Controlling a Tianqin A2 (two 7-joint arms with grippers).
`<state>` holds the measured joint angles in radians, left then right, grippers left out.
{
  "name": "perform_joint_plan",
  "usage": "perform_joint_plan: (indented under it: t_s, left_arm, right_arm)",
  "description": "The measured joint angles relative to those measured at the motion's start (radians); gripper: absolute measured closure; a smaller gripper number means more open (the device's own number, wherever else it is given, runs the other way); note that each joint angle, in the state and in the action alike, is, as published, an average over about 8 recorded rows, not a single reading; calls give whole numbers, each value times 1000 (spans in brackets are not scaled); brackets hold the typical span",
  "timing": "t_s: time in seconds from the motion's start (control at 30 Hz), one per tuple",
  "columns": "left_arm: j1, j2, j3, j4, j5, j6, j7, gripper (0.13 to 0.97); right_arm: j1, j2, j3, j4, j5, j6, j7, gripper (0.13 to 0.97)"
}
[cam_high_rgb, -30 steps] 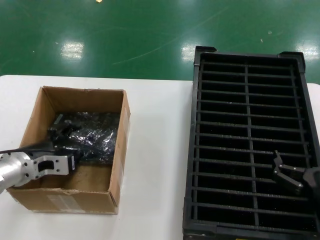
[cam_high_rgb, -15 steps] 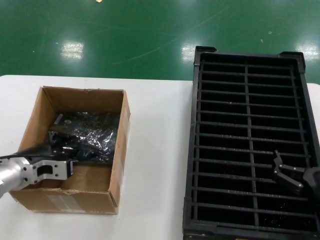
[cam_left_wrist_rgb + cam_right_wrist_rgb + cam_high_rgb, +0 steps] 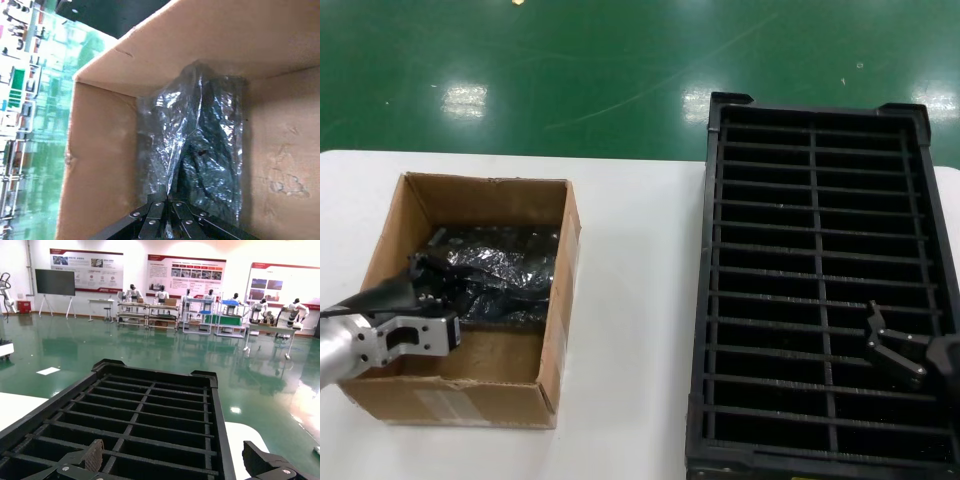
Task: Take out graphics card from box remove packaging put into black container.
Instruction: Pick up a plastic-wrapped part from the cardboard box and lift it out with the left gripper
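Left gripper (image 3: 420,283) sits down inside the box (image 3: 555,330), at the box's left inner wall, its fingers drawn together on a fold of the packaging (image 3: 505,280). Compared with a second ago it has shifted only slightly and has mainly been closing, and the silvery bag has not been dragged along: the crinkled plastic still lies about where it was, bunched in the far half of the box.

From the left wrist camera the pinch is plain: the fingertips (image 3: 165,207) meet on a raised ridge of the packaging (image 3: 200,150), which is pulled up into a taut crease running away from them. Through the plastic a dark shape shows, probably the graphics card (image 3: 215,165), though I cannot make out its bracket. That camera also shows the bare cardboard floor beside the bag, something the head camera only half reveals.

Over on the right, the right gripper (image 3: 910,355) hangs above the near part of the black container (image 3: 815,130), its fingers spread apart, just where it was a second ago. Its own camera looks along the container's (image 3: 150,385) slots, with the finger pads (image 3: 92,455) wide of each other and nothing between them.

The box and the container stand well apart on the white table (image 3: 630,300).
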<state>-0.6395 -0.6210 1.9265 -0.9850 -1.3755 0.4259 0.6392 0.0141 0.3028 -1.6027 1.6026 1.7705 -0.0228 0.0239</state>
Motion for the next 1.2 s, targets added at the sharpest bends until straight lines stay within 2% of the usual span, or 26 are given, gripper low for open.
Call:
perform_joint_plan:
  t_s: [0.23, 0.47, 0.77, 0.97, 1.2]
  left_arm:
    - [42, -31, -18, -110, 33, -24, -60, 956]
    - [92, -72, -68, -273, 115, -39, -173, 957]
    - [204, -123, -171, -491, 204, -42, -296, 957]
    - [306, -147, -252, -629, 229, -48, -349, 957]
    - [441, -155, -356, -782, 238, -51, -405, 957]
  right_arm:
    - [0, 0, 0, 0, 0, 0, 0, 129]
    - [0, 0, 0, 0, 0, 0, 0, 129]
    - [0, 0, 0, 0, 0, 0, 0, 129]
    - [0, 0, 0, 0, 0, 0, 0, 129]
    - [0, 0, 0, 0, 0, 0, 0, 129]
